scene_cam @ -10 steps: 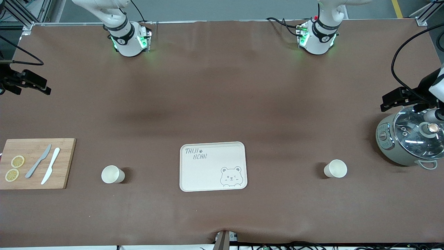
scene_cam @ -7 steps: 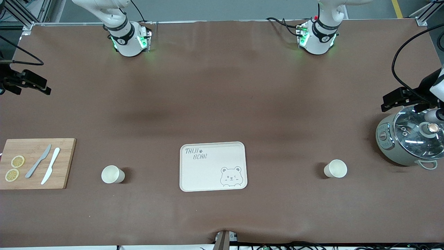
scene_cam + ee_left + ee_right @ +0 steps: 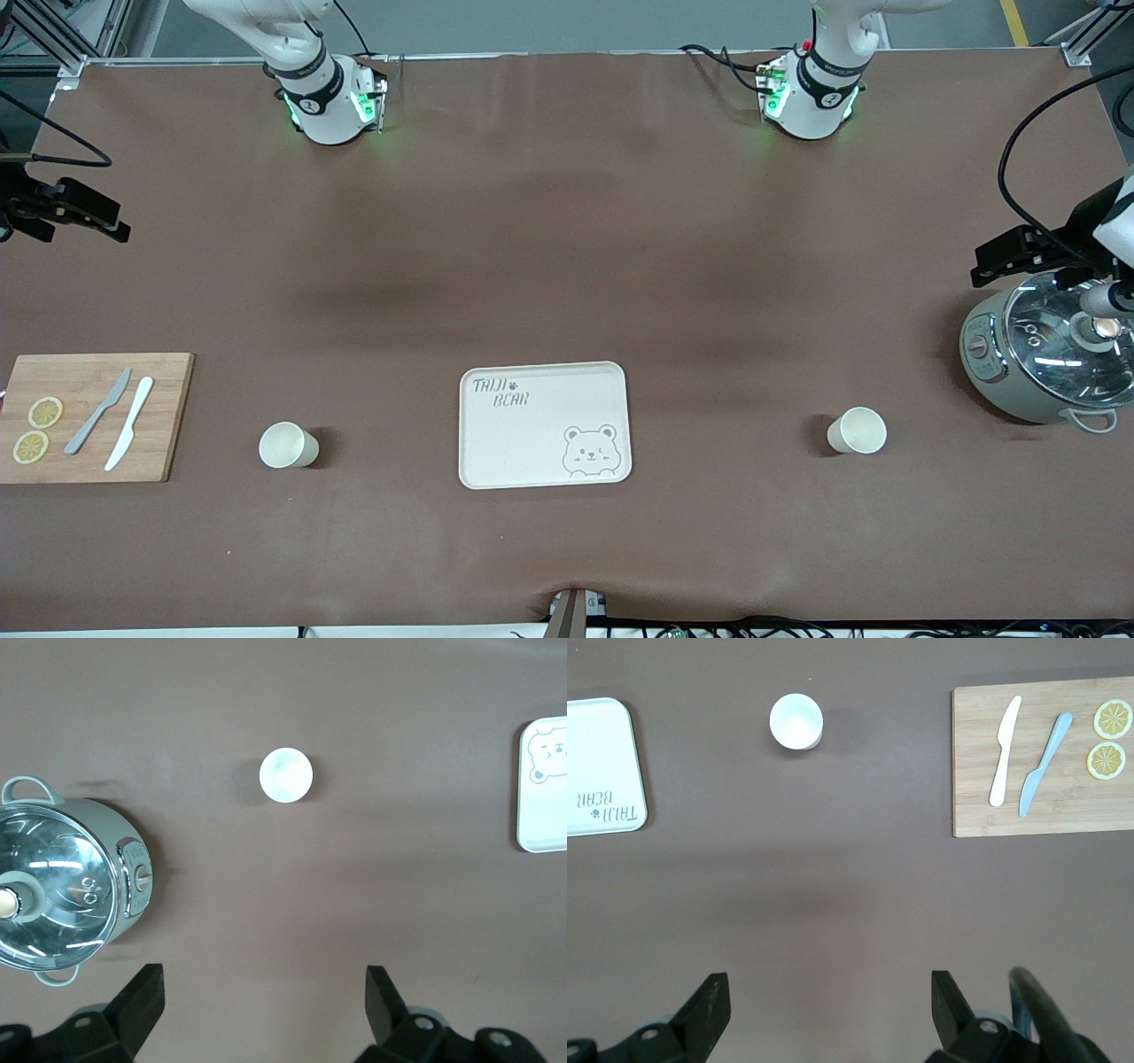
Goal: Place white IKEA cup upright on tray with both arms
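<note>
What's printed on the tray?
A grey bear face and "TAIJI BEAR" lettering on the cream tray, clearest in the front view.

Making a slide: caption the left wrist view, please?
Open left gripper above brown table; white cup between lidded grey pot and cream tray.

Front view: high across the table, facing the robots' bases, covering the whole tabletop.
Left wrist view: looks straight down from well above, over the pot (image 3: 62,895) and one white cup (image 3: 285,775).
Right wrist view: looks straight down from well above, over the cutting board (image 3: 1043,757) and the other white cup (image 3: 796,721).
Shared: the tray (image 3: 496,443) shows in all three, only its edge in each wrist view (image 3: 542,784) (image 3: 602,771).
</note>
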Action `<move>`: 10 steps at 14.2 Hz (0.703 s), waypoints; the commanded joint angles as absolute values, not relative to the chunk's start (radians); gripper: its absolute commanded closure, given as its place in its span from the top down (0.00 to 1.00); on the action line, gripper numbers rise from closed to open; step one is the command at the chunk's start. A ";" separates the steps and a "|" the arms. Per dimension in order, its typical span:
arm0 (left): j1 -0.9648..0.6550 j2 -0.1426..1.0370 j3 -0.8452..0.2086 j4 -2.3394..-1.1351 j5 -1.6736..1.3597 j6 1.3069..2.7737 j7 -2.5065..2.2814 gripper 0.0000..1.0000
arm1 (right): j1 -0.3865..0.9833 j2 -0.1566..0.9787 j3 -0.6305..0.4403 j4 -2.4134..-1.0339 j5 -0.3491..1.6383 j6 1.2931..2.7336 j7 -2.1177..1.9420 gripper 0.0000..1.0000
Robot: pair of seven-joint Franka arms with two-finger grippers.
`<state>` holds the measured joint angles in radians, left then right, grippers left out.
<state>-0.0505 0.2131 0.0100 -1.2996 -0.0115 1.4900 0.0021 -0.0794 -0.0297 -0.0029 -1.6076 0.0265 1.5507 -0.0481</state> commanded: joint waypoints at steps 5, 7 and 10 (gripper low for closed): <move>-0.038 0.302 -0.003 -1.307 0.031 1.541 0.000 1.00 | -0.091 -0.018 0.005 -1.588 0.018 1.546 -0.046 1.00; -0.038 0.337 -0.003 -1.307 0.040 1.580 -0.005 1.00 | -0.086 -0.014 0.005 -1.588 0.015 1.546 -0.040 1.00; -0.023 0.422 0.006 -1.307 0.048 1.661 0.001 1.00 | -0.086 -0.012 0.008 -1.582 -0.055 1.587 -0.034 1.00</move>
<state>-0.0392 0.3774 0.0082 -1.3163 0.0206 1.6165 0.0021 -0.0795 -0.0216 -0.0004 -1.6051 -0.0186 1.5693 -0.0481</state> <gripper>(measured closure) 0.000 0.000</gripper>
